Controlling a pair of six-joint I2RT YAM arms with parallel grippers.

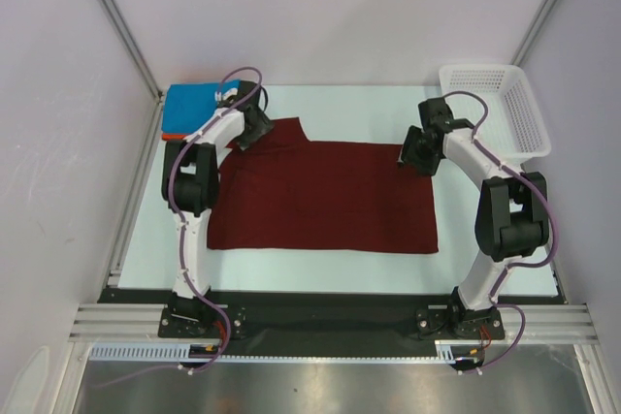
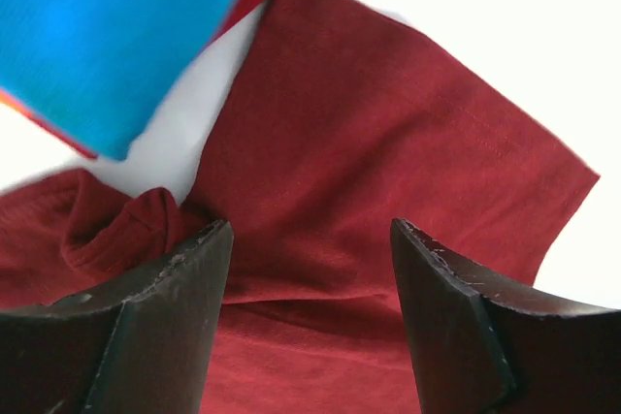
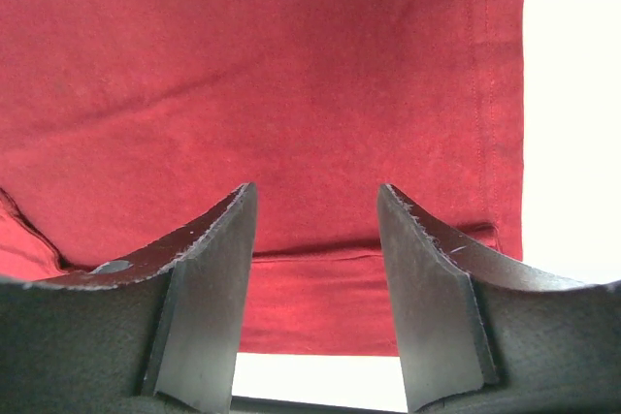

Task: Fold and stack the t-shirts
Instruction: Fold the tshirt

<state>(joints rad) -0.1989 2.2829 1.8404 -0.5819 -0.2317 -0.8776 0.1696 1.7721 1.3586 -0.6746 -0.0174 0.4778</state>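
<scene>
A dark maroon t-shirt [image 1: 325, 198] lies flat across the middle of the table, folded lengthwise, one sleeve [image 1: 283, 130] pointing to the back. My left gripper [image 1: 245, 137] hovers open over its back-left corner, cloth [image 2: 320, 239] below the jaws, nothing pinched. My right gripper [image 1: 415, 155] stands open above the back-right corner; the shirt lies below its fingers [image 3: 209, 269]. A folded bright blue t-shirt [image 1: 194, 109] [image 2: 107, 36] rests on an orange-red one [image 1: 173, 135] at the back left.
A white plastic mesh basket [image 1: 497, 109] stands at the back right corner. Metal frame posts rise at the table's back corners. The table's left rail [image 1: 131, 210] runs beside the shirt stack.
</scene>
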